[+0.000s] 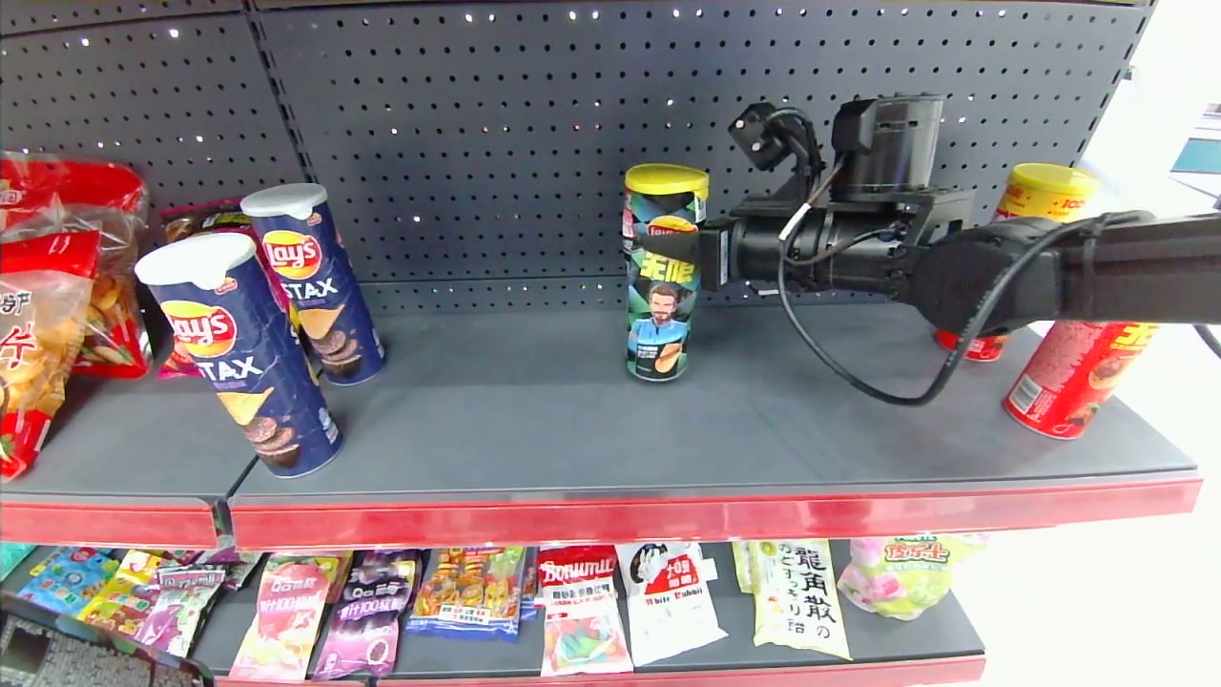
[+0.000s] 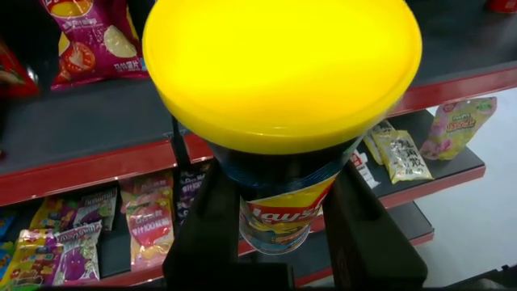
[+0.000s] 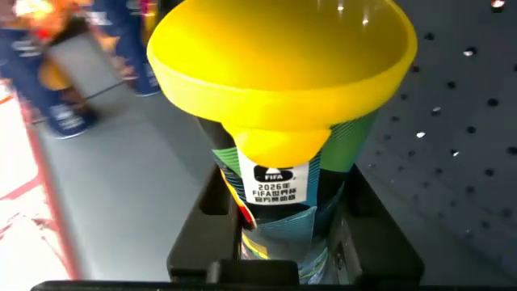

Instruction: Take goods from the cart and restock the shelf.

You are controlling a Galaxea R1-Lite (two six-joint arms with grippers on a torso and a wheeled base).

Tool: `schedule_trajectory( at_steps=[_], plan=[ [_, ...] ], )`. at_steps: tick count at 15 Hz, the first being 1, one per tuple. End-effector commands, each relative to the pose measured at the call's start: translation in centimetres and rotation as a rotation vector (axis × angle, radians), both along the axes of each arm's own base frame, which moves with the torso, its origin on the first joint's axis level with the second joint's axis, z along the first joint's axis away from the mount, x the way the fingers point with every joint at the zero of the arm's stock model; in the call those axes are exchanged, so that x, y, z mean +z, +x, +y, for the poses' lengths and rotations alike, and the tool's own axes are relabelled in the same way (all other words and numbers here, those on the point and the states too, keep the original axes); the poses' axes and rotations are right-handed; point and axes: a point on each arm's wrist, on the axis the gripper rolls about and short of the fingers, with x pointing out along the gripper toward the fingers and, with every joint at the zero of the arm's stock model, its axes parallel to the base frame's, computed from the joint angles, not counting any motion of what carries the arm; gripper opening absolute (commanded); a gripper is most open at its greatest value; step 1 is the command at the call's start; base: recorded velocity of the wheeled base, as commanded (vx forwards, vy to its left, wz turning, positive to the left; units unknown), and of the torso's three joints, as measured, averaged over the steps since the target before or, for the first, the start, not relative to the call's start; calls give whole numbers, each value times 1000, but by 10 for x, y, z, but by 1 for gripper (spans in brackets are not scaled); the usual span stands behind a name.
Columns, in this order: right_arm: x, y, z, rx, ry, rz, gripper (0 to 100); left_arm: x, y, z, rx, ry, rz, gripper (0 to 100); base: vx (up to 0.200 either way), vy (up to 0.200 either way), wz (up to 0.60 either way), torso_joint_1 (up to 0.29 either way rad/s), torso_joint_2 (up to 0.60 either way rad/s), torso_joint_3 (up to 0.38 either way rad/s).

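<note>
The right gripper [image 1: 683,260] reaches in from 3 o'clock in the head view and is clamped on a can [image 1: 666,277]. The can stands upright on the shelf [image 1: 668,439], just toward 1 o'clock from centre and close to the pegboard [image 1: 477,143]. It is a tall tube with a yellow lid. Its wrap is teal, green and black, with large yellow characters, a red-and-yellow logo and a drawn bearded figure in a blue shirt above a chip. In the right wrist view the same can [image 3: 283,121] sits between two dark fingers [image 3: 206,234], showing a small white panel of print below the lid.

The left gripper [image 2: 283,230] grasps a second can [image 2: 283,73], one dark finger pressing on each side of it. This can also has a yellow lid, and its dark body bears a red-and-yellow logo over blue. It is held out in front of the red-edged shelving.

Two blue cans [image 1: 243,353] with white lids, logos and pictured chips lean at 9 o'clock, beside red bags [image 1: 57,286]. Red cans [image 1: 1073,377] are at 3 o'clock, one of them tilted. Printed packets [image 1: 582,611] lie on the lower tier at 6 o'clock.
</note>
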Motion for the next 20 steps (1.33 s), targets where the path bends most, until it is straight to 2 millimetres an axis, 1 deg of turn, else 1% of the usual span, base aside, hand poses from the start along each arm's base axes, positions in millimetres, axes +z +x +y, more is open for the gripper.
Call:
schedule_trajectory(
  at_steps=[1,2,3,5,6,8,13,16,20],
  plan=[
    [23,-47,-6,37,14,-20,0,-1,0,0,0,0,0,0,0,0,0,0,0,0],
    [23,-49,-6,37,13,-19,0,-1,0,0,0,0,0,0,0,0,0,0,0,0],
    [16,-64,-8,29,-9,6,0,-3,1,0,0,0,10,0,0,0,0,0,0,0],
    [7,-74,-14,5,-33,34,0,-4,2,0,-1,2,14,0,0,0,0,0,0,0],
    [6,-78,-17,1,-37,39,0,-4,1,0,0,2,11,0,0,0,0,0,0,0],
    [2,-84,-19,0,-42,40,0,-4,1,0,0,2,11,0,0,0,0,0,0,0],
    [-7,-94,-8,11,-39,17,0,-4,1,0,0,2,11,0,0,0,0,0,0,0],
    [-12,-96,-7,23,-63,17,0,-4,1,0,0,2,11,0,0,0,0,0,0,0],
    [-18,-105,-1,54,-76,21,0,-4,1,0,-1,2,14,0,0,0,0,0,0,0]
  ],
)
